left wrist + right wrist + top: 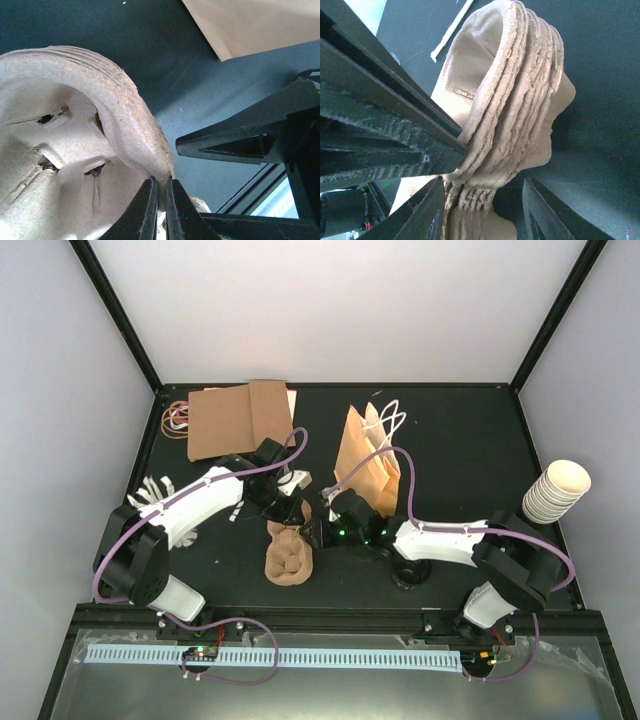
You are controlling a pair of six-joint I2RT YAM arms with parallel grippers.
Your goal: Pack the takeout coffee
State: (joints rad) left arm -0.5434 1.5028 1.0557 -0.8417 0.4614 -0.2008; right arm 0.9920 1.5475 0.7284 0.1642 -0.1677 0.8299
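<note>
Brown moulded-pulp tray stack point(288, 558), centre | judged light, tearable; hold by rim | left gripper point(160, 180) clamped rim | right gripper point(483, 181) straddled it, ajar

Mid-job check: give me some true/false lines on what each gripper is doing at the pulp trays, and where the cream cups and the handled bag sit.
1. The left gripper is pinched shut on the rim of the pulp trays. True.
2. The right gripper is shut on a lidded coffee cup. False: its jaws stand apart, one on each side of the pulp trays' narrow middle.
3. The stack of cream paper cups is at the right edge of the table. True.
4. Coffees already sit in the tray pockets. False: the pockets that show are empty.
5. The handled paper bag is at the far left. False: it is mid-table, just beyond the right gripper.
</note>
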